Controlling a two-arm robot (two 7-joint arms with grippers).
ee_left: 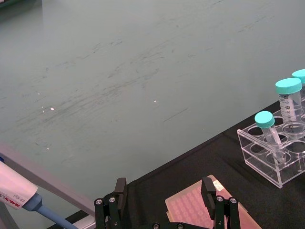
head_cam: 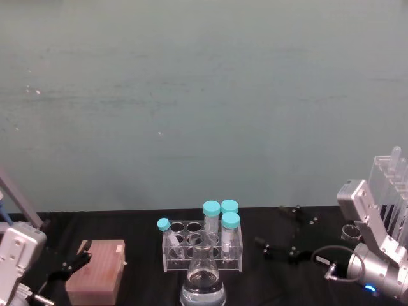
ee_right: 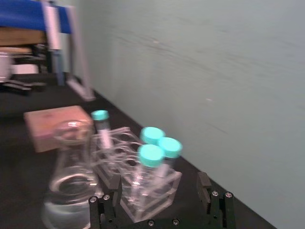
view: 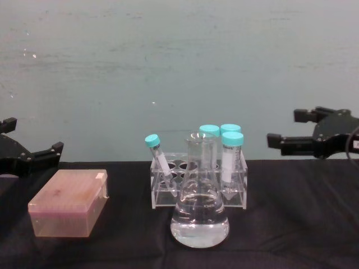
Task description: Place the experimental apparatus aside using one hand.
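Note:
A conical glass flask (head_cam: 203, 280) (view: 199, 216) holding clear liquid stands at the front centre of the black table. At the far right a tall clear acrylic rack (head_cam: 389, 185) holds long tubes, and a small glass beaker (head_cam: 350, 231) stands beside it. My right gripper (head_cam: 285, 233) (view: 287, 128) hovers open to the right of the flask, touching nothing. In the right wrist view its fingers (ee_right: 204, 186) frame the teal-capped tubes farther off. My left gripper (head_cam: 67, 268) (view: 31, 140) hangs open at the left, and between its fingers nothing shows (ee_left: 163, 191).
Just behind the flask stands a low clear rack (head_cam: 204, 245) (view: 196, 185) (ee_left: 274, 152) with several teal-capped tubes. A pink tip box (head_cam: 97, 271) (view: 70, 202) lies at the left. A pipette (ee_left: 19, 193) hangs at the far left. A pale wall closes the back.

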